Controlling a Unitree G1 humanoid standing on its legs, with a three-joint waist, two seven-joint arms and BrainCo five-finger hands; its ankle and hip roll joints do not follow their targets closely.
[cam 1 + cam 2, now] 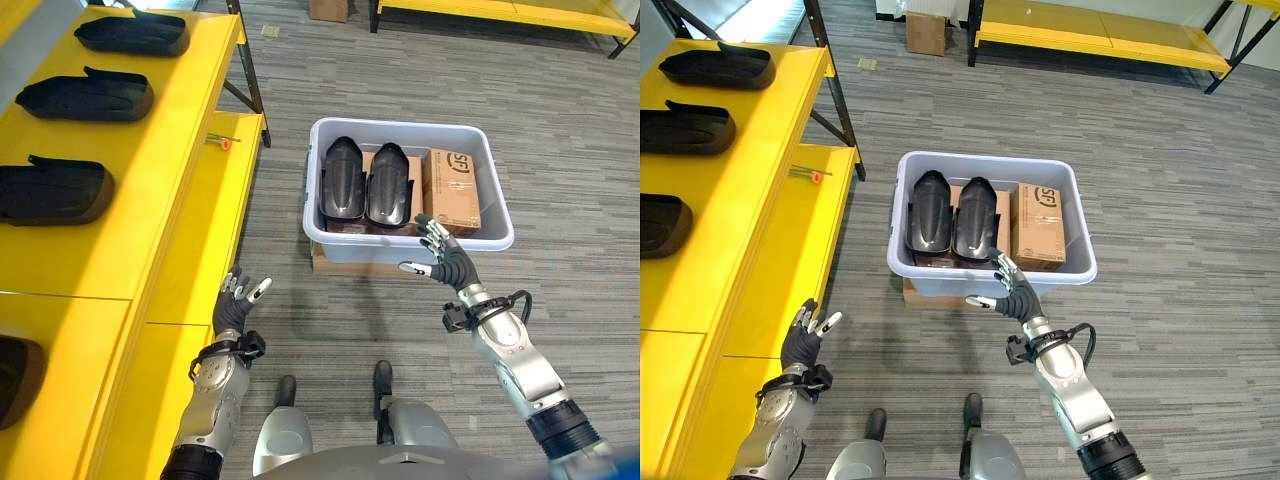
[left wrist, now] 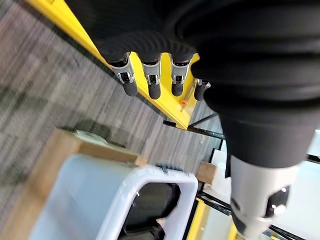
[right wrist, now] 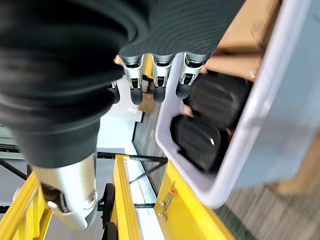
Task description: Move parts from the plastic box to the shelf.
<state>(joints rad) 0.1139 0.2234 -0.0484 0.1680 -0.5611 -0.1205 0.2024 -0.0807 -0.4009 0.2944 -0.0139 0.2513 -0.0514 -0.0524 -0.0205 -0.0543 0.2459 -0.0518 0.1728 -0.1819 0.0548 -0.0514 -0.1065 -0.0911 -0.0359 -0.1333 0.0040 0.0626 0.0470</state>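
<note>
A pale grey plastic box [image 1: 495,238] stands on a cardboard box on the floor. Two black moulded parts [image 1: 342,180] [image 1: 388,185] lie side by side in it, beside a brown carton [image 1: 450,188]. My right hand [image 1: 446,259] hovers open at the box's near rim, fingers spread and holding nothing. Low beside the yellow shelf [image 1: 170,160] my left hand [image 1: 236,303] is open and empty too. Three black parts [image 1: 132,33] [image 1: 85,97] [image 1: 52,192] rest on the shelf's top level.
A fourth dark part [image 1: 18,375] shows at the shelf's near left edge. A small orange-tipped item [image 1: 220,141] lies on the lower shelf level. Another yellow rack [image 1: 1100,40] and a cardboard box [image 1: 927,32] stand at the far side of the grey floor.
</note>
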